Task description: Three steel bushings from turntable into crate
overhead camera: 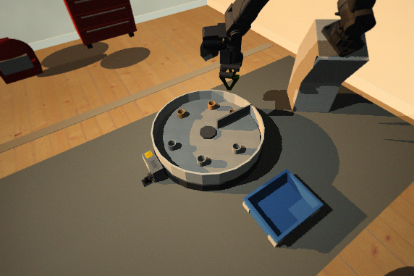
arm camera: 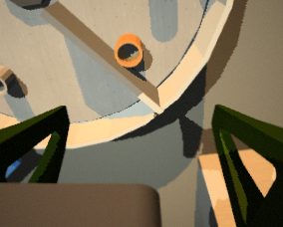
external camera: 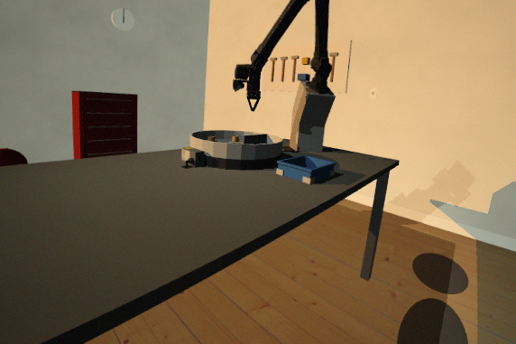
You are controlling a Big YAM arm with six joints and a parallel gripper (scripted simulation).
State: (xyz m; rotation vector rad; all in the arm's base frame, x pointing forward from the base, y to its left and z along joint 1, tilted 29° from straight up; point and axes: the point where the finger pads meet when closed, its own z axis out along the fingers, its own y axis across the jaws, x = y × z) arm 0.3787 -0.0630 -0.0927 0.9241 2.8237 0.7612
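Observation:
The turntable (overhead camera: pixel 204 179) (external camera: pixel 239 152) carries three grey steel bushings: one at front left (overhead camera: pixel 171 144), one at front (overhead camera: pixel 201 160), one at front right (overhead camera: pixel 236 148). Three orange bushings stand toward its back: one at back left (overhead camera: pixel 181 113), one at back (overhead camera: pixel 211 105), one partly hidden behind the divider (overhead camera: pixel 231 111) (arm camera: pixel 129 38). The blue crate (overhead camera: pixel 262 227) (external camera: pixel 290 170) is empty. My gripper (overhead camera: pixel 229 88) (external camera: pixel 253 109) (arm camera: pixel 141 113) is open and empty, pointing down, high above the turntable's back rim area near the divider.
The divider wall (overhead camera: pixel 234 116) (arm camera: pixel 95 47) runs from the dark hub (overhead camera: pixel 208 132) to the raised rim. A small motor box (overhead camera: pixel 153 163) (external camera: pixel 193 156) is attached at the turntable's front left. The arm's pedestal (overhead camera: pixel 315 89) (external camera: pixel 316 125) stands behind on the right.

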